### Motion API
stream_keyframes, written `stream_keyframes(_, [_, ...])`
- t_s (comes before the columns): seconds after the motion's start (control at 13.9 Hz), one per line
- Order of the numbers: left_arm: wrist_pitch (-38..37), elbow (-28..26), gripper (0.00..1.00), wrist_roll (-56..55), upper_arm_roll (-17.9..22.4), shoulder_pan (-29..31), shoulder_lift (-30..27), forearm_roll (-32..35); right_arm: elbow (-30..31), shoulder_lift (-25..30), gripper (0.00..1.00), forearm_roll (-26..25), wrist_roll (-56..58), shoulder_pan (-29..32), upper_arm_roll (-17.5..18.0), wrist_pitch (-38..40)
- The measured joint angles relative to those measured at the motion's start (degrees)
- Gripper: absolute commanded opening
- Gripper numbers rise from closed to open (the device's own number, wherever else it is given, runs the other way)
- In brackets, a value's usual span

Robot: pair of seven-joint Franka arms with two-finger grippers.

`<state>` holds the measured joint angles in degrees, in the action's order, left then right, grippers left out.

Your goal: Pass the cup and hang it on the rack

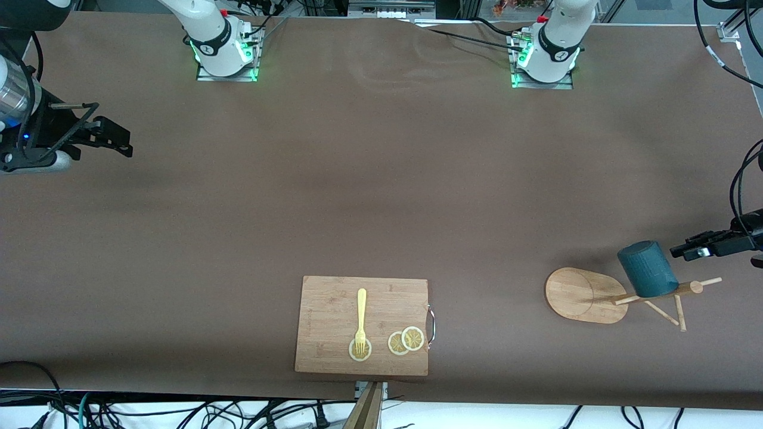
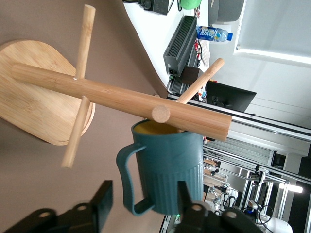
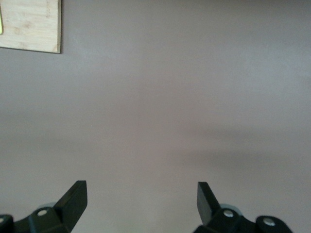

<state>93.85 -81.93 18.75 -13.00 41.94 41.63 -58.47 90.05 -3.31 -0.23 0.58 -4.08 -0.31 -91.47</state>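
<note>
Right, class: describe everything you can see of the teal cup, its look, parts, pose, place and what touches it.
The cup is a small dark teal mug with a faintly ribbed wall, a loop handle and a yellowish inside. It hangs tilted on a peg of the wooden rack, its mouth against the post, above the table at the left arm's end. The left gripper is beside it, fingers apart and off the cup.

A brown table (image 1: 357, 190) is carrying two things. A cutting board (image 1: 334, 310) is lying near the front camera's edge, and the rack (image 1: 587, 295) is standing toward the left arm's end.
</note>
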Motion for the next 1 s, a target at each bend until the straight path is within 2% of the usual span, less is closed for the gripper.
stream_keyframes(0.14, [0.0, 0.33, 1.0, 0.01, 0.32, 0.18, 0.0, 1.84, 0.0, 0.0, 1.0, -0.01, 0.0, 0.0, 0.0, -0.41])
stream_keyframes(0.29, [-0.06, 1.3, 1.0, 0.02, 0.33, 0.23, -0.12, 7.76, 0.0, 0.0, 1.0, -0.01, 0.0, 0.0, 0.0, -0.84])
stream_keyframes(0.65, [-0.47, 2.88, 1.0, 0.09, -1.18, -1.13, -5.88, 27.49, 0.0, 0.0, 1.0, -0.01, 0.0, 0.0, 0.02, -1.36])
stream_keyframes(1.0, [-0.46, 2.88, 1.0, -0.13, -1.54, -8.88, -12.42, 46.89, -0.01, 0.0, 1.0, -0.01, 0.01, 0.0, 0.03, -1.4])
